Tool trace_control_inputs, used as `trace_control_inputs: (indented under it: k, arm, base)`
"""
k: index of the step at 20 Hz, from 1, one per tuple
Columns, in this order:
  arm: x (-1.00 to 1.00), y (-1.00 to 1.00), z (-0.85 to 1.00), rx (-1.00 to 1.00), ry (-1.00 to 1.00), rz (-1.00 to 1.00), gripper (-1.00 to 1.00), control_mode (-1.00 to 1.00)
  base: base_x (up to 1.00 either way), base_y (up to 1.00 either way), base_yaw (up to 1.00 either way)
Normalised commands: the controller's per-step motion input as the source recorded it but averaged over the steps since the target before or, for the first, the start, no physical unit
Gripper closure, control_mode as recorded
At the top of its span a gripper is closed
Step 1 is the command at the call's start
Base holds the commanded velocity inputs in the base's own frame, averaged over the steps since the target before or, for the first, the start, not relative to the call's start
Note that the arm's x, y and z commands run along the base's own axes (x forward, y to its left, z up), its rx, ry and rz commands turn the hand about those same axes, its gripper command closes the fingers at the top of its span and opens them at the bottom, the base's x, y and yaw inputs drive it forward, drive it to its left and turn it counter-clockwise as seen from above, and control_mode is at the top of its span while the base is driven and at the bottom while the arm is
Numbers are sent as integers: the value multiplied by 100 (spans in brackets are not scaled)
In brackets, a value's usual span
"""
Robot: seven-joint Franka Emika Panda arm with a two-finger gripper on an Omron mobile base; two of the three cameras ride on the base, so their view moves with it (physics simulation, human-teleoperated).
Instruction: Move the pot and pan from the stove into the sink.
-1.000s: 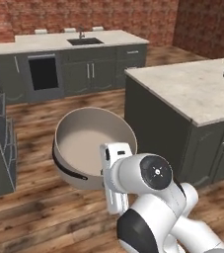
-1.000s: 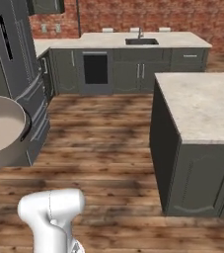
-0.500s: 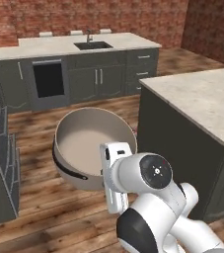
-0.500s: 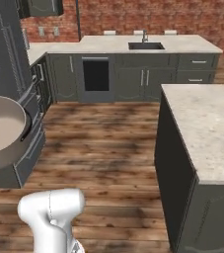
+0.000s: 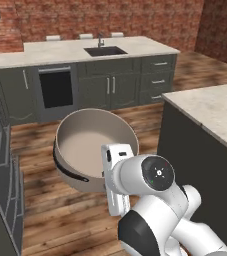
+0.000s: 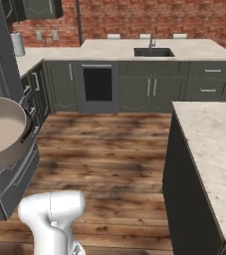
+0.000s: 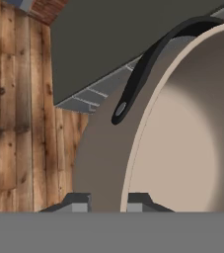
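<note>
Holding the pot (image 5: pixel 92 145) by its rim: gripper (image 7: pixel 107 201) clamped narrow on the wall, one finger tip (image 7: pixel 76 201) on the outside, the other on the inside, rim running up between them in the hand view. Beige body and inside, empty. Dark curved side handle (image 7: pixel 148 64) arcing over the outer wall near the top of the hand view; the same dark handle low on the front of the pot in the left base view. Pot off every surface, carried in the air above the wood floor (image 6: pixel 104 149), tilted with the mouth turned up and toward the cameras. At the left edge of the right base view (image 6: pixel 2 132), in front of dark fridge fronts; a gap between.

Sink (image 5: pixel 105 50) set in the far countertop (image 5: pixel 45 52) along the brick wall (image 5: pixel 135 17), nearer that counter's right end in the left base view, faucet (image 5: pixel 100 39) at its back edge. Same basin toward the right end of the far counter in the right base view (image 6: pixel 153 52). Pot well apart from sink, open floor between. Dark oven front (image 5: pixel 57 90) below the counter, left of the sink. Island with pale stone top (image 5: pixel 210 112) on the right, its far left corner beyond the arm.
</note>
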Motion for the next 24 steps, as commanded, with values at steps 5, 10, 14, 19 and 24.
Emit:
trace_control_inputs:
  k: [5, 10, 14, 19, 24]
  arm:
    - [0, 0, 0, 0, 0, 0, 100, 100]
    - [0, 0, 0, 0, 0, 0, 100, 100]
    - [0, 0, 0, 0, 0, 0, 100, 100]
    - [0, 0, 0, 0, 0, 0, 100, 100]
    - [0, 0, 0, 0, 0, 0, 100, 100]
  base:
    - [100, -4, 6]
    - [100, -8, 7]
    - [100, -13, 7]
    - [98, -24, 7]
    - [96, -29, 6]
